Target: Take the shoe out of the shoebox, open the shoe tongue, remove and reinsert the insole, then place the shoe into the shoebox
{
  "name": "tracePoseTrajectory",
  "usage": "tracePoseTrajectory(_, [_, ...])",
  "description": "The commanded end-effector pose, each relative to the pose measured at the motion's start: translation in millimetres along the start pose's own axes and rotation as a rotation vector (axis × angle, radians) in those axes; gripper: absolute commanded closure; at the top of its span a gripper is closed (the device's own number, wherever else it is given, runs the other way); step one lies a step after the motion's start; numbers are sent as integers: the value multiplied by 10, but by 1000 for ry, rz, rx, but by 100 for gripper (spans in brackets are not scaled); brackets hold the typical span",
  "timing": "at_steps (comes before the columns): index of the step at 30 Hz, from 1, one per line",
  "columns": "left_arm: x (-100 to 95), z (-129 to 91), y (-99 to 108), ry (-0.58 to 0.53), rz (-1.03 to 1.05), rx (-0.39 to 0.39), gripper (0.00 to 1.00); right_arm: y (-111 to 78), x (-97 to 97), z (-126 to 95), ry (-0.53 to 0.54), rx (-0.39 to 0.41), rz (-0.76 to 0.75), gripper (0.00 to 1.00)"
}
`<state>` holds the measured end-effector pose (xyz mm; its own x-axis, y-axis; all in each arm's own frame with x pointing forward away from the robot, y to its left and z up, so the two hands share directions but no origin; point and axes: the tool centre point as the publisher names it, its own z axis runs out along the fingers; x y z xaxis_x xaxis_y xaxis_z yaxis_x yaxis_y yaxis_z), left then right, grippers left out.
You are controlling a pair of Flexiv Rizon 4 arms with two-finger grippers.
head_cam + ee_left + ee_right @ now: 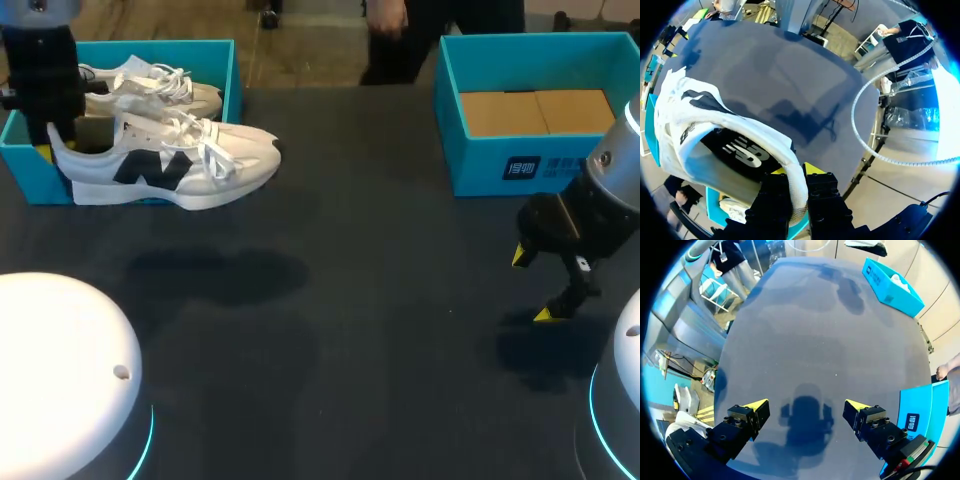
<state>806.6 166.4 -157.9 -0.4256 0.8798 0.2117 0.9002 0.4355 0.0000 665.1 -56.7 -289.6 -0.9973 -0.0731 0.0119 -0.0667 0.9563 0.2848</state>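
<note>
My left gripper [50, 146] is shut on the heel collar of a white shoe [175, 165] with a black side logo. The shoe hangs level over the front wall of the blue shoebox [200, 48], toe pointing to the table's middle. In the left wrist view my left gripper [799, 181] pinches the heel rim of the shoe [700, 112], and the black insole [735, 150] shows inside it. A second white shoe [150, 92] lies in the box. Far to the right, my right gripper [542, 286] hangs open above bare table, seen open as well in its own view [806, 407].
A second blue box [480, 160] with brown cardboard inside stands at the back right; its corner [917, 412] lies beside my right gripper. The dark tabletop [380, 300] spreads between the boxes. White arm bases [60, 370] sit at the front corners.
</note>
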Motion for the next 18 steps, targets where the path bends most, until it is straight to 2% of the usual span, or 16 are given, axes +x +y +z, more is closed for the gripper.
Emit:
tracePoseTrajectory(1, [19,-9,9,-3,1,0,100,-1,5,5,-1,2,0,0])
tracePoseTrajectory(2, [19,-9,9,-3,1,0,100,-1,5,5,-1,2,0,0])
tracePoseTrajectory(6, [-27,42,-325,29,5,-31,100,-1,5,5,-1,2,0,0])
tracePoseTrajectory(7, [-53,82,-480,48,30,-58,100,-1,5,5,-1,2,0,0])
tracePoseTrajectory(13, [-173,196,-952,55,97,-81,100,-1,5,5,-1,2,0,0])
tracePoseTrajectory(16, [-233,229,-1107,55,137,-41,100,-1,5,5,-1,2,0,0])
tracePoseTrajectory(17, [-315,284,-1248,63,165,-25,100,-1,5,5,-1,2,0,0])
tracePoseTrajectory(18, [-315,284,-1248,63,165,-25,100,-1,5,5,-1,2,0,0])
